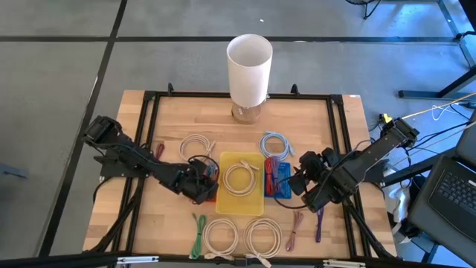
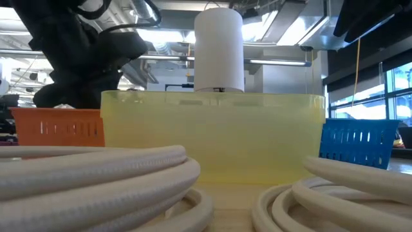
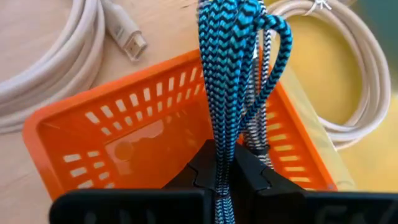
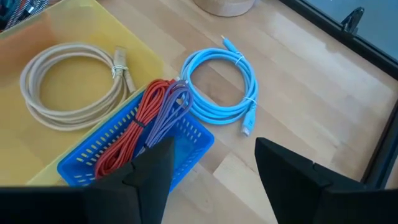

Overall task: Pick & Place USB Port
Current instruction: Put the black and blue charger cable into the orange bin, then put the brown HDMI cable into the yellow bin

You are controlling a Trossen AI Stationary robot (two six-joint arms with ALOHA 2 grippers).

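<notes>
The left gripper (image 3: 225,177) is clamped on a blue braided cable (image 3: 233,68), held over the orange basket (image 3: 93,134) against the yellow tray's (image 1: 227,160) left edge. The right gripper (image 4: 214,171) hangs partly open and empty above the blue basket (image 4: 186,140) — bare counter (image 4: 298,93) beyond.

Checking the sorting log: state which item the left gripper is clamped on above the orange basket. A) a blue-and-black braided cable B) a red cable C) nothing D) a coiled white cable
A: in the left wrist view the left gripper is shut on the blue-and-black braided cable, which hangs bundled over the orange basket.
</notes>
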